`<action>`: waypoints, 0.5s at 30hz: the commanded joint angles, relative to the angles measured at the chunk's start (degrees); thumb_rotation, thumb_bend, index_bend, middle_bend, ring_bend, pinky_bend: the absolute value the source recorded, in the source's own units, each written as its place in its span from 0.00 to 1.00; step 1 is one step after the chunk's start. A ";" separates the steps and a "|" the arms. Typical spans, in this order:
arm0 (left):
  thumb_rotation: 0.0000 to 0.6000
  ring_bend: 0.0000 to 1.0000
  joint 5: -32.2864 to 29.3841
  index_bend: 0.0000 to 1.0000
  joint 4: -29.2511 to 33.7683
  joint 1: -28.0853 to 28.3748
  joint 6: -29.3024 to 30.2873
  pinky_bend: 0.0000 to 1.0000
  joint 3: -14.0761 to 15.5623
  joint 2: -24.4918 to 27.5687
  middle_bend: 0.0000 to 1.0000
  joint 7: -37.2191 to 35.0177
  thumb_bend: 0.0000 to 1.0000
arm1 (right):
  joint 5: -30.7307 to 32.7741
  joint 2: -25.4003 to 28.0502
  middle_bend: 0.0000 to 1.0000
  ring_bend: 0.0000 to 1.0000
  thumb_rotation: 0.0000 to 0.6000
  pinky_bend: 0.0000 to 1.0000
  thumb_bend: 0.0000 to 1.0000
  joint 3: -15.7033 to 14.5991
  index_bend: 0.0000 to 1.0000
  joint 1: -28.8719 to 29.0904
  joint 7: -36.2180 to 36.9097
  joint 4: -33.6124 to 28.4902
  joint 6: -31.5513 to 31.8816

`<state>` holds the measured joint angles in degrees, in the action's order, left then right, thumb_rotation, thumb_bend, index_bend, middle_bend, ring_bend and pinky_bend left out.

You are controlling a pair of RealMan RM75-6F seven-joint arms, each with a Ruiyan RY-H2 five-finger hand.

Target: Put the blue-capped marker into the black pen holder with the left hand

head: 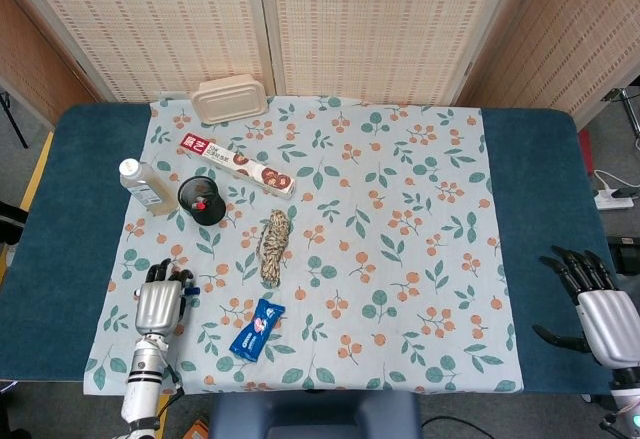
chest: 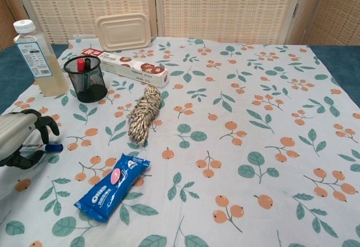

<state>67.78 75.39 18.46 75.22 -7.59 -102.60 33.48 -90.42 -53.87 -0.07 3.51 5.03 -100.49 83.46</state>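
The blue-capped marker [chest: 54, 147] lies on the flowered cloth at the front left, its blue cap [head: 190, 287] sticking out to the right of my left hand. My left hand [chest: 21, 139] sits over the marker's white barrel, fingers arched above it and thumb below, with a gap still showing around it. The black mesh pen holder [chest: 85, 79] stands upright behind the hand, with a red-capped pen inside; in the head view the holder [head: 202, 200] is well beyond the left hand [head: 160, 302]. My right hand [head: 598, 311] rests open at the table's far right, holding nothing.
A clear bottle [chest: 35, 58] stands left of the holder. A long red-and-white box [chest: 128, 68] and a beige lunch box [chest: 124, 31] lie behind. A rope bundle [chest: 144, 114] and a blue cookie pack [chest: 111, 186] lie right of the left hand.
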 commanded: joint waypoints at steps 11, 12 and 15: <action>1.00 0.13 -0.03 0.39 -3.40 0.75 -0.59 0.17 0.03 -1.89 0.43 0.20 0.40 | 0.53 -0.25 0.06 0.08 1.00 0.03 0.00 0.11 0.17 0.17 -0.43 0.18 -0.60; 1.00 0.13 0.00 0.39 -3.65 0.79 -0.59 0.17 -0.01 -2.00 0.44 0.10 0.40 | 0.61 -0.28 0.06 0.08 1.00 0.04 0.00 0.12 0.17 0.20 -0.50 0.18 -0.67; 1.00 0.14 0.21 0.40 -4.22 0.95 -0.47 0.17 -0.13 -2.26 0.46 0.02 0.40 | 0.89 -0.35 0.06 0.08 1.00 0.04 0.00 0.16 0.17 0.26 -0.66 0.21 -0.92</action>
<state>67.96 71.20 19.37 74.72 -7.69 -104.82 33.53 -89.53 -54.21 0.08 3.76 4.38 -100.29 82.55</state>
